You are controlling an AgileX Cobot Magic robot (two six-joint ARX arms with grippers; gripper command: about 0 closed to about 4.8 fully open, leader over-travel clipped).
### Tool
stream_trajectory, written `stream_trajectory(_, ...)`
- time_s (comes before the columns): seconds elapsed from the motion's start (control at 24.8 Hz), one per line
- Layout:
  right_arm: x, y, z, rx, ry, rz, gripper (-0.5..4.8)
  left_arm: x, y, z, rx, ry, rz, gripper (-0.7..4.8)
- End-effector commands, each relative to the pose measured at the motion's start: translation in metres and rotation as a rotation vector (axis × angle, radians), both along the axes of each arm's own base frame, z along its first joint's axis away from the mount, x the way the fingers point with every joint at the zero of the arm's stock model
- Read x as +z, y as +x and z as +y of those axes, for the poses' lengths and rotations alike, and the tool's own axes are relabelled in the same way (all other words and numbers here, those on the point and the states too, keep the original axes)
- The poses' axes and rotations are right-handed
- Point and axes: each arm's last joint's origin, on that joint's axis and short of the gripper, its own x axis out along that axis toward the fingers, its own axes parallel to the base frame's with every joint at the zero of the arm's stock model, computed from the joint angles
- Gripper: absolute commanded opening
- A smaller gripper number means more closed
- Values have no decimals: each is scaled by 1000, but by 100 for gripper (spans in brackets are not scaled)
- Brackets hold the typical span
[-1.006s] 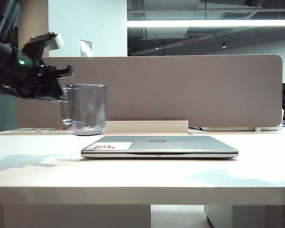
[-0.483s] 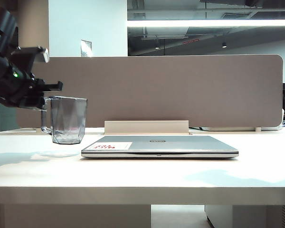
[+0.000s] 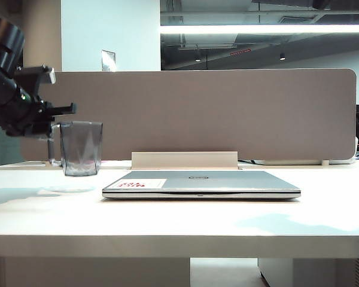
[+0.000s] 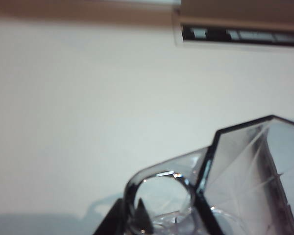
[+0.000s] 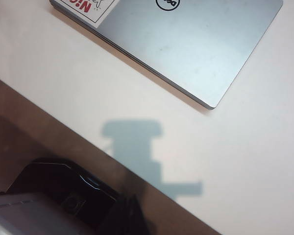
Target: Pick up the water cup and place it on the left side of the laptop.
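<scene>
1. The left gripper [image 3: 51, 122] is squeezing the handle of the water cup [image 3: 81, 148] tight.
2. The cup has been coming down and sliding away from the laptop [image 3: 200, 184], out to its left.
3. It is hanging just above the table [image 3: 179, 218] now, so setting it down seems next.
4. The right gripper [image 5: 132, 215] is staying shut and empty, up above the table near the laptop.
</scene>
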Motion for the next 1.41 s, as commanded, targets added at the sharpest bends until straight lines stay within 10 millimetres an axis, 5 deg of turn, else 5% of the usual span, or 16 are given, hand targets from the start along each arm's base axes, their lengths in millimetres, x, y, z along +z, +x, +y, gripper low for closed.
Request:
stream_trajectory(0.04,2,0,0,-6,6,-10,-6,-1,-2,-1,-17,-6,30,-6)
stream_trajectory(0.64,2,-1,0,-7,5,-7,-6,-22,2,-1,-13,3,113,-6)
stream_trajectory(1.41,2,-1,0,-8,7,-6,-6,-25,0,-1,-32,33,145,35)
